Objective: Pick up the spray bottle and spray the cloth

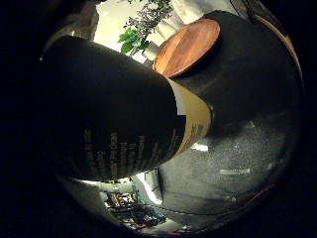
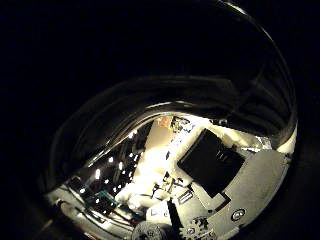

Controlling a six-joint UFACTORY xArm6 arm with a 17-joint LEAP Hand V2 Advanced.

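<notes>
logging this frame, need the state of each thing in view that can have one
spray bottle: dark body with a pale label band, fills much of the view, close against the palm, off the table
wooden plate: flat on the dark table, nothing on it
table: dark top, bears the wooden plate
plant: leafy, beyond the table's edge
hand: only part of its body shows, fingers not readable
</notes>
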